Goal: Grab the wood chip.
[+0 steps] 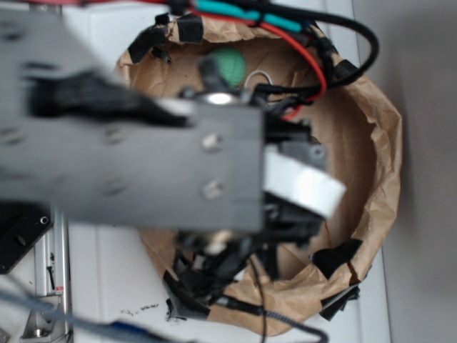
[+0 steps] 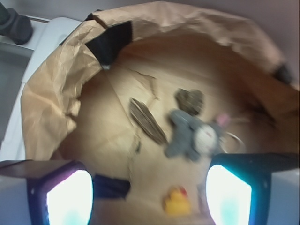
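In the wrist view the wood chip [image 2: 146, 120], a long flat dark-brown sliver with grain streaks, lies on the floor of the brown paper bag [image 2: 56, 98], just left of a grey plush donkey [image 2: 191, 136]. My gripper [image 2: 149, 199] is open above the bag floor, its two glowing fingers [image 2: 69, 197] wide apart, the chip ahead of and between them. Nothing is held. In the exterior view my arm [image 1: 143, 164] covers the bag's middle [image 1: 371, 164], so the chip is hidden there.
A dark rough lump [image 2: 190, 100] lies behind the donkey. A yellow rubber duck [image 2: 176, 201] sits between my fingers. A dark blue strip [image 2: 111, 186] lies near the left finger. A green ball [image 1: 230, 64] shows in the exterior view. Crumpled bag walls surround everything.
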`<action>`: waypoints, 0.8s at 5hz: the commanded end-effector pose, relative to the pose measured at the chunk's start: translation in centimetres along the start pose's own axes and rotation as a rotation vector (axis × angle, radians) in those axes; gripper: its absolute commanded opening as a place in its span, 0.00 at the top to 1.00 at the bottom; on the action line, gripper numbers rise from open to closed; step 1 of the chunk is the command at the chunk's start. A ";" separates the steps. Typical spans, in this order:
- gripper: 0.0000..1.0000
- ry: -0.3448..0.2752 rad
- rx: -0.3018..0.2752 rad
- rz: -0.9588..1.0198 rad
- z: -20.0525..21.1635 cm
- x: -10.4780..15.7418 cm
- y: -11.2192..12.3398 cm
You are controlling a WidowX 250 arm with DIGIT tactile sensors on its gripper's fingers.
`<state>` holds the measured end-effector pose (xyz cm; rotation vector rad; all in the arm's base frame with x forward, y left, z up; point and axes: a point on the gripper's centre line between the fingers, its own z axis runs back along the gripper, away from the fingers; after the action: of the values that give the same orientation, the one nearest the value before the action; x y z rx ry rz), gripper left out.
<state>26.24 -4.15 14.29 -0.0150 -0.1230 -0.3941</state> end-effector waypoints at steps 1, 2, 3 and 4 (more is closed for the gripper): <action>0.00 -0.018 0.030 -0.080 -5.7 1.1 -0.2; 0.00 -0.027 0.114 -0.264 -8.0 0.7 -0.5; 0.00 -0.002 0.063 -0.340 -9.6 0.5 -1.5; 0.00 0.004 0.009 -0.394 -10.5 0.5 -2.9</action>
<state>26.84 -6.27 3.19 0.0147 -0.0931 -0.7506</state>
